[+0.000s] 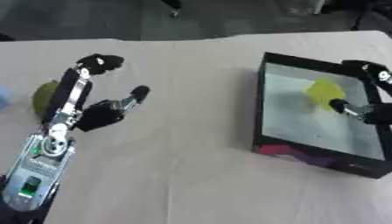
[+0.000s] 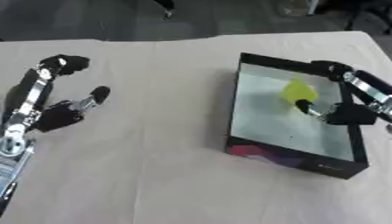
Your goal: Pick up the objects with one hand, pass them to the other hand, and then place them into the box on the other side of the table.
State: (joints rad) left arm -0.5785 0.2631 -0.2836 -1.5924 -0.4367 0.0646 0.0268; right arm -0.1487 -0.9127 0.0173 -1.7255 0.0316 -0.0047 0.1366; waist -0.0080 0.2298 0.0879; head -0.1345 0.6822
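Note:
A yellow object lies inside the black box on the table's right side, over its pale floor near the far right corner. My right hand hangs over the box's right edge. Its fingers are spread, the thumb tip is right beside the yellow object, and nothing is curled round it. My left hand is open above the table on the left, holding nothing. Just behind its fingers a green roundish object rests on the table, partly hidden by the hand.
A pale blue thing shows at the far left edge. The beige tabletop stretches between my left hand and the box. The table's far edge runs along the top, with dark floor beyond it.

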